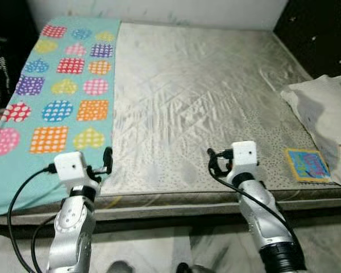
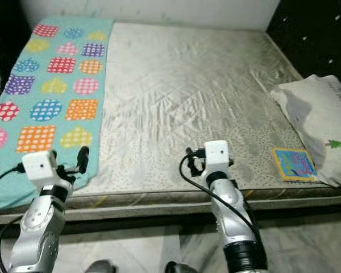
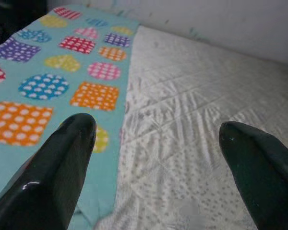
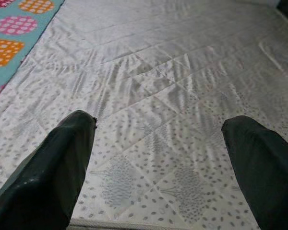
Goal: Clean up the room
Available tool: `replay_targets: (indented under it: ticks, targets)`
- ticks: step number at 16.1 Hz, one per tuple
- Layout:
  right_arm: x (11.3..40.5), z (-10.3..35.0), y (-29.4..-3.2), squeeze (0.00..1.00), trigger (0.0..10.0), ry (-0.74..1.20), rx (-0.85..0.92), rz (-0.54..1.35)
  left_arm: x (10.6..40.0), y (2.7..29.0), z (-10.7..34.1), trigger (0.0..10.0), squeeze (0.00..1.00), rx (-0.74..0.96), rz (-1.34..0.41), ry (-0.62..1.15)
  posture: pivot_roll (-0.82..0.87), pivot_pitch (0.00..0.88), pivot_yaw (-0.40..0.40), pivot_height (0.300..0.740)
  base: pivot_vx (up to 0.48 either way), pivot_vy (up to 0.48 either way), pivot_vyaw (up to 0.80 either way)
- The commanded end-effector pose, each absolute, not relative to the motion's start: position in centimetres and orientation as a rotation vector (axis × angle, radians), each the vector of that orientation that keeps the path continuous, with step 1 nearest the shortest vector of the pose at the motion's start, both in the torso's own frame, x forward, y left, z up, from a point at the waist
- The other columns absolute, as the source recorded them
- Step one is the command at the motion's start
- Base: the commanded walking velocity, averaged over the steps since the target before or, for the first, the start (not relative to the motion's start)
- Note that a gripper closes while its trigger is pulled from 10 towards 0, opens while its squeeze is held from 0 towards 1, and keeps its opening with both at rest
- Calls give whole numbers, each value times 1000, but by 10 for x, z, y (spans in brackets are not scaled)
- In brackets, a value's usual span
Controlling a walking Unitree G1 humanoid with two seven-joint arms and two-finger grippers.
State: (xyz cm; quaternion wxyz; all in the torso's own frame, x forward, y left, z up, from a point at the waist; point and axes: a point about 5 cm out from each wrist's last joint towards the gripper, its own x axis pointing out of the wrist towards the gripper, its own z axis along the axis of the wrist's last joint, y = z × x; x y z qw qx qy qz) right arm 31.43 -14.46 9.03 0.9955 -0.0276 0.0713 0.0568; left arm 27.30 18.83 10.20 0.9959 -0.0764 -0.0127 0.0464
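A turquoise patterned blanket (image 1: 57, 91) is lying across the left of the frame on the grey mattress (image 1: 193, 102). The left gripper (image 1: 106, 161) is hovering at its lower edge — fingers spread. Lower centre, the right gripper (image 1: 214, 162) is hovering, jaws spread too. A white pillow (image 1: 324, 114) is resting at far right.

You're facing a bed — its bare quilted mattress (image 1: 193, 108) fills the room's middle, a pale wall (image 1: 159, 11) behind it, dark cabinets (image 1: 321, 37) right, marbled floor (image 1: 159, 250) below.
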Motion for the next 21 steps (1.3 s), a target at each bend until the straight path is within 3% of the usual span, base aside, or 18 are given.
replay_targets:
  ticks: [1,12,21]
  targets:
    - [315,92,-140,0,10000,140,-50,131,269,196,99,10000,0,-141,123,-12,126,155,-86,740,0,480,0]
    - [316,92,-139,0,10000,142,-51,141,269,195,99,10000,0,-136,125,-12,117,166,-88,740,0,480,0]
    - [316,91,-137,0,10000,147,-44,151,268,189,101,10000,0,-146,72,-32,115,169,-88,740,0,0,0]
